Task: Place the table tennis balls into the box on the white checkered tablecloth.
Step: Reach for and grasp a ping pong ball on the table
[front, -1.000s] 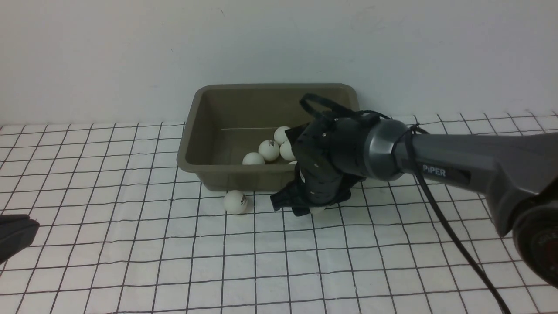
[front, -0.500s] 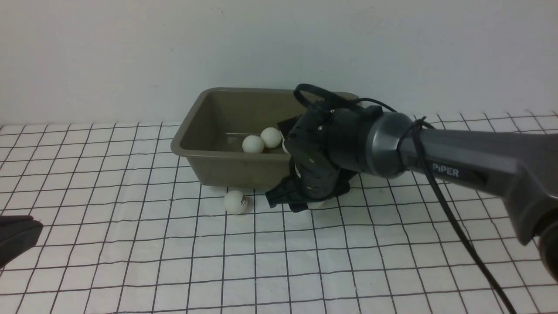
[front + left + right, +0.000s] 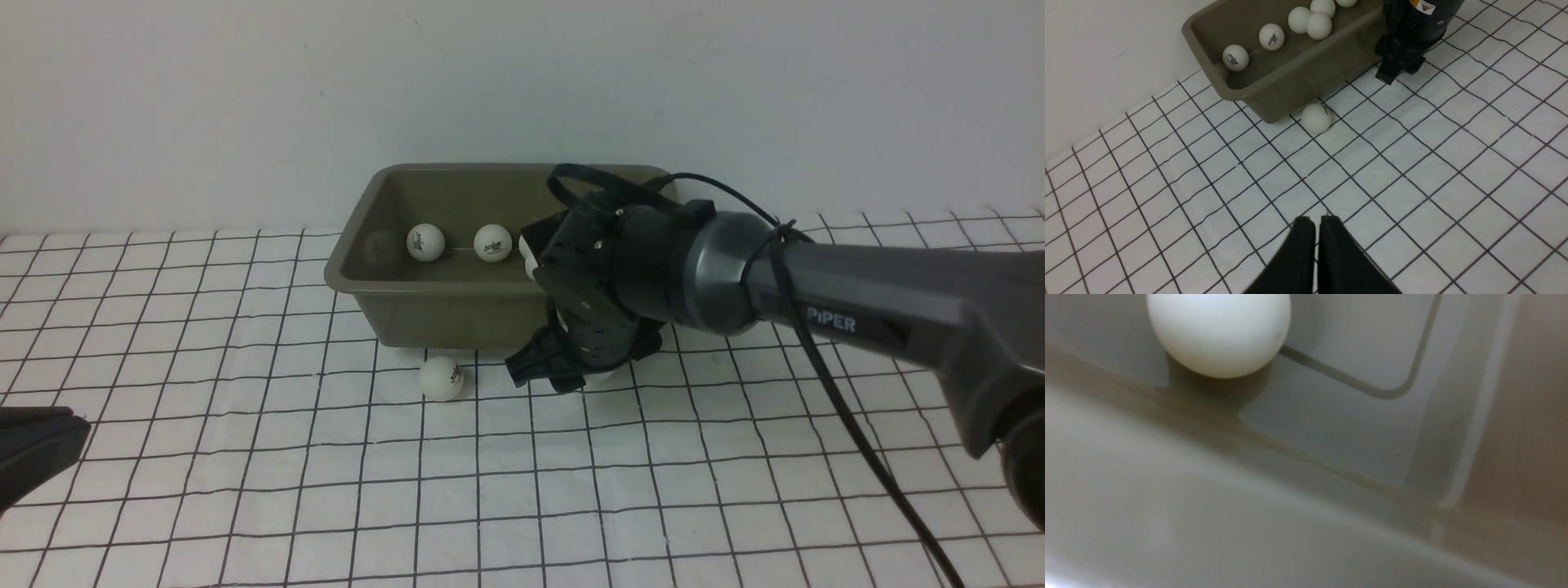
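Observation:
The olive-grey box (image 3: pixel 441 314) stands at the back of the white checkered tablecloth (image 3: pixel 326 490) and holds several table tennis balls (image 3: pixel 426 242); the left wrist view shows them too (image 3: pixel 1271 36). One ball (image 3: pixel 442 378) lies loose on the cloth against the box's front wall (image 3: pixel 1298 77). My right gripper (image 3: pixel 571 377) hangs low against the box's front right corner, and a white ball edge (image 3: pixel 604 377) shows in its jaws. The right wrist view looks over the rim at a ball (image 3: pixel 1218 330) on the box floor. Near the front left, my left gripper (image 3: pixel 1317 220) is shut and empty.
A plain white wall rises directly behind the box. My right arm (image 3: pixel 857 302) and its hanging cable (image 3: pixel 849 433) cross the right half of the cloth. The left gripper (image 3: pixel 37 445) shows only at the front view's lower left edge.
The right gripper rose slightly against the box, which tipped backward. The balls inside rolled from the right middle toward the far left. The left arm stayed still.

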You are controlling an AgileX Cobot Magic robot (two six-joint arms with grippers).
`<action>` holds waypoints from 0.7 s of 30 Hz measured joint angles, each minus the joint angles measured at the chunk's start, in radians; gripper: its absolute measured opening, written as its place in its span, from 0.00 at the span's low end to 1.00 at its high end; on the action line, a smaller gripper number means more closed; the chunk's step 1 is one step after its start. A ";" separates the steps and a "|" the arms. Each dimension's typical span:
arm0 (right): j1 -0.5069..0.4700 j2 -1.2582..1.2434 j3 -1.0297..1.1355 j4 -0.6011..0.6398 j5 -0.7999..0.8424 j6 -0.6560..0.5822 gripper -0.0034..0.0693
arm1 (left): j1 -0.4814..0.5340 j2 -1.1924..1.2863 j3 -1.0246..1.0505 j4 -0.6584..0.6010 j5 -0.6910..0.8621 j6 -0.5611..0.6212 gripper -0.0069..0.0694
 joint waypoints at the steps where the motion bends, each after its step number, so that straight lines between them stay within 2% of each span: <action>1: 0.000 0.003 0.000 0.000 -0.001 0.000 0.55 | 0.000 0.000 0.000 0.000 0.000 0.001 0.09; 21: -0.028 0.014 0.000 0.001 -0.011 -0.016 0.55 | 0.000 0.000 0.000 -0.020 0.000 0.033 0.09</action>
